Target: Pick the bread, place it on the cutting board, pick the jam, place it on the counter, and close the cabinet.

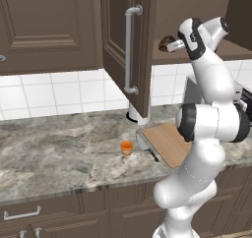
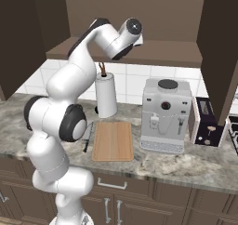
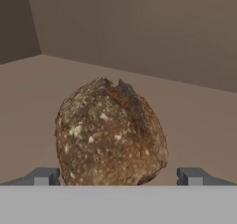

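Bread [image 3: 111, 133]: one loaf, dark brown, lumpy and roundish, rough crust flecked with pale specks, a darker seam running down from its top. It sits centre of the hand view on the flat brown cabinet shelf, plain brown walls behind. Gripper [image 3: 118, 176]: two grey fingertips [image 3: 44, 176] at lower left and lower right, spread wide to either side of the loaf, nothing clamped between them; whether they touch the crust cannot be told. In the left base view the loaf shows as a small dark lump at upper right, on the shelf of the cabinet [image 1: 129, 50], just beside the arm's hand. One cabinet door stands swung open at top centre there, dark raised-panel wood with one long silver bar handle. Jam [image 1: 127, 147]: one small orange jar, cup-shaped, upright on the counter [image 1: 59, 153] at centre, left of the board and apart from it. Counter is grey-brown marbled stone with a thick rounded edge. Board [image 2: 113, 140]: one, flat, rectangular, light wood with grain, bare on top. One knife [image 2: 86, 137] lies along its left edge.
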Controlling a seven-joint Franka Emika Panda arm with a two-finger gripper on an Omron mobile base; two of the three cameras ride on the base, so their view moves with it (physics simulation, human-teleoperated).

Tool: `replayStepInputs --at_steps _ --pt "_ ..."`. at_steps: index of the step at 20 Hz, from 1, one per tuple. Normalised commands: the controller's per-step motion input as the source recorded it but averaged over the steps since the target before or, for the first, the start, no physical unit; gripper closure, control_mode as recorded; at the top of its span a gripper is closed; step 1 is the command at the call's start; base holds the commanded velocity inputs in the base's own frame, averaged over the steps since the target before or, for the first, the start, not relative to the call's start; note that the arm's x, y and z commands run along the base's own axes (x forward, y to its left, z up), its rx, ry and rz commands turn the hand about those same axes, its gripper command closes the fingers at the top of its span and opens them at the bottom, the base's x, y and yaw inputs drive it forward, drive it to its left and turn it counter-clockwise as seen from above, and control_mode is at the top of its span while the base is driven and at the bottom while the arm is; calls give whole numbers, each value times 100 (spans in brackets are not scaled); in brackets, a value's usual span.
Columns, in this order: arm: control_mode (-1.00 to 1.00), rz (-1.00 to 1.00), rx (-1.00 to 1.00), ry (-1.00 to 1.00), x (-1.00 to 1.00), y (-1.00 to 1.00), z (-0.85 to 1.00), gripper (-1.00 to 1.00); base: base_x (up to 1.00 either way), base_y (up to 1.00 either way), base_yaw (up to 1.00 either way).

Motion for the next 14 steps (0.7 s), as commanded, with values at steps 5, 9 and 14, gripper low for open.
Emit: replayStepInputs --at_steps 5,9,14 --pt "-100 6 0 -1 25 0 0 -100 0 0 0" --pt "-100 6 0 -2 22 0 0 -100 0 0 0" --pt "-100 7 0 0 11 0 0 -100 0 0 0"
